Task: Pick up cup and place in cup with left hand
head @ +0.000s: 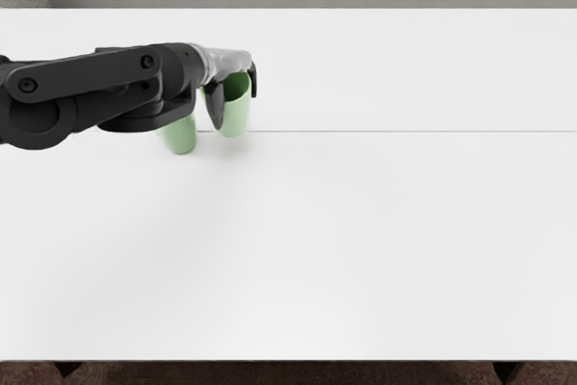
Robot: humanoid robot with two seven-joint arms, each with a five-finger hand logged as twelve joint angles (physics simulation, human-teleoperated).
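Left hand (pixel 227 62) grasping green cup (pixel 235 118), forearm (pixel 86 89) partly blocking second cup (pixel 181 138), white table (pixel 361 232)

Cups: two, both green, one cup (pixel 236 118) at the hand plus a second cup (pixel 181 137). Arms: one, black (pixel 86 92). Robot hand (pixel 235 102): one, the left. Worktop (pixel 361 241): one, white. Thin seam (pixel 406 132) across it: one. Dark supports under its near edge: two, one support (pixel 66 368) toward the left, another support (pixel 508 371) toward the right.
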